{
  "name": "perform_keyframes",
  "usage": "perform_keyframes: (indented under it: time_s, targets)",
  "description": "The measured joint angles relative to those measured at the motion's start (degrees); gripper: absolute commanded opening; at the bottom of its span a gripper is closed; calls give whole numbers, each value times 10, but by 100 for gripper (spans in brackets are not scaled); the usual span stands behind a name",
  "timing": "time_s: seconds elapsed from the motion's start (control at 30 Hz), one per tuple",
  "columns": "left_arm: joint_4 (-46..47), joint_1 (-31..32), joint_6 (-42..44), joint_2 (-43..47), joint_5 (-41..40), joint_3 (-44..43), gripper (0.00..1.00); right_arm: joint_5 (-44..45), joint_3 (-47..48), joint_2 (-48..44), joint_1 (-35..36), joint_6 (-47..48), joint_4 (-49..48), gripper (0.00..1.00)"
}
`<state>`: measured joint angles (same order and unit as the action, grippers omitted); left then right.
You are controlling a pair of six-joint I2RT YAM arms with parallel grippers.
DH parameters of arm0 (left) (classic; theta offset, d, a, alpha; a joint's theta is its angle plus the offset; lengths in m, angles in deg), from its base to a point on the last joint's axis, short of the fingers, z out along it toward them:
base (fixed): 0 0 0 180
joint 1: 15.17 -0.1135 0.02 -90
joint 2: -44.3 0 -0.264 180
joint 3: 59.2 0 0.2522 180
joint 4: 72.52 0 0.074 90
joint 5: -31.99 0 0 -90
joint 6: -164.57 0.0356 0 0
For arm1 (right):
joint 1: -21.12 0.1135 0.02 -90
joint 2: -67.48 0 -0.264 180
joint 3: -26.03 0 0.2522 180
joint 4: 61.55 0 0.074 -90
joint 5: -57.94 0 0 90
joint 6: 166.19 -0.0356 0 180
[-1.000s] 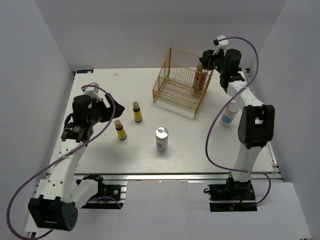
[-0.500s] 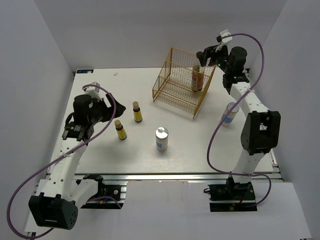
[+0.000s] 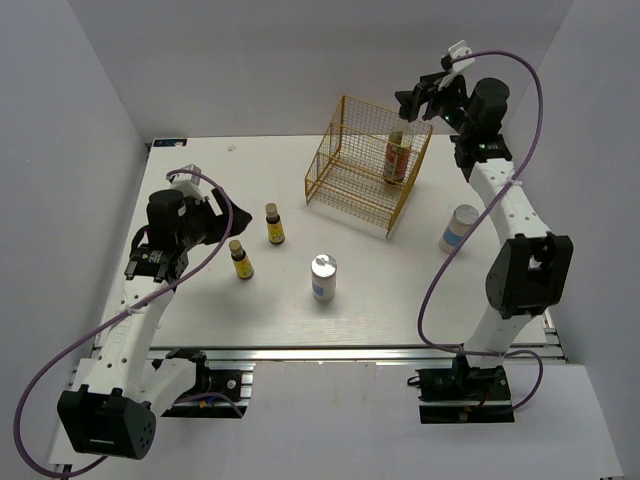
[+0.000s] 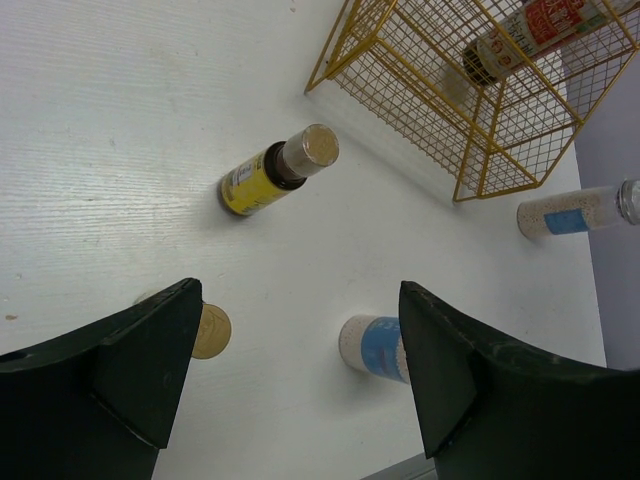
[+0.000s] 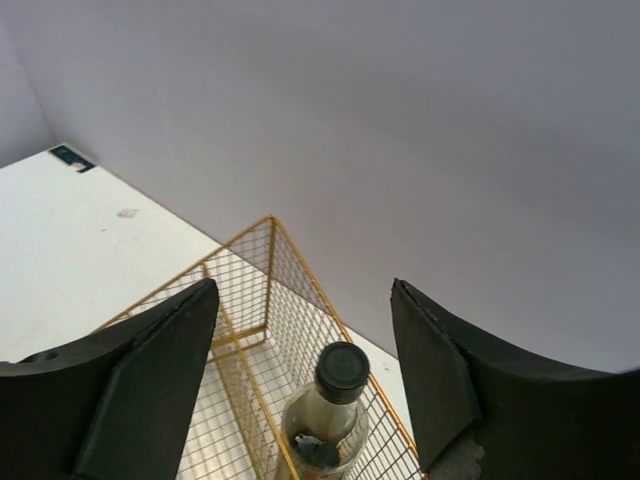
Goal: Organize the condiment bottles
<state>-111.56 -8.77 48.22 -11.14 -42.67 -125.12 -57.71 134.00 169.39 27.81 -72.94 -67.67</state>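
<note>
Gold wire rack (image 3: 350,180) stands at the far middle of the white table (image 3: 390,290). The tall clear bottle (image 3: 398,158), with a black cap and a red-and-white label, stands upright inside the rack at its right end. Which shelf carries it I cannot tell. The right gripper (image 3: 412,102) hangs high above that bottle with its 2 fingers spread wide and nothing between them. The right wrist view looks down between the fingers onto the black cap, well apart from it.

4 bottles stand upright on the table outside the rack. The far amber bottle (image 3: 273,224), dark with a yellow label, is left of centre, near the rack's front left corner but apart from it. The near amber bottle (image 3: 240,259) stands beside it, closer to the arm bases. The centre white bottle (image 3: 323,277), with a blue label and a silvery lid, stands in the middle of the table, well apart from the rack. The right white bottle (image 3: 459,227), of the same kind, stands just right of the rack beside the right arm.

The left gripper (image 3: 228,218) hovers well above the table's left part, its fingers spread and holding nothing. In the left wrist view the far amber bottle lies ahead of the gap between the fingers. The near amber bottle's gold cap peeks out beside one finger (image 4: 120,370).
</note>
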Motion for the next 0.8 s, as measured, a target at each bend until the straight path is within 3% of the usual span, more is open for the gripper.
perform_keyframes:
  time_s: [0.1, 0.13, 0.17, 0.2, 0.23, 0.27, 0.33, 0.37, 0.4, 0.5, 0.53, 0.6, 0.8]
  targets:
    - [1, 0, 3, 0, 10, 0, 74, -37, 17, -33, -1, 19, 46, 55]
    - [1, 0, 4, -1, 14, 0, 64, -59, 20, -48, -2, 27, 64, 48]
    - [1, 0, 5, -2, 19, 0, 59, -78, 22, -63, -3, 36, 81, 38]
    - [1, 0, 6, -4, 23, 0, 53, -101, 26, -79, -3, 46, 106, 19]
    - [0, 0, 10, -8, 29, 0, 45, -125, 29, -94, -3, 56, 129, 14]
    - [0, 0, 10, -12, 33, 0, 43, -147, 31, -108, -3, 63, 155, 14]
    - [0, 2, 17, -23, 38, -1, 43, -190, 31, -136, -3, 82, 219, 32]
    - [-1, 3, 19, -27, 40, -1, 50, -210, 26, -148, -2, 94, 250, 43]
    - [-2, 4, 24, -32, 42, -2, 57, -226, 17, -160, -1, 108, 285, 63]
    - [-13, 11, 31, -45, 46, -14, 80, -241, -26, -194, 10, 163, 394, 79]
    - [-16, 14, 36, -49, 46, -20, 83, -230, -53, -207, 16, 169, 422, 84]
    - [-20, 28, 37, -55, 46, -36, 88, -189, -107, -233, 25, 168, 461, 89]
    - [-25, 133, 43, -73, 22, -85, 92, 37, -233, -329, 27, 133, 525, 89]
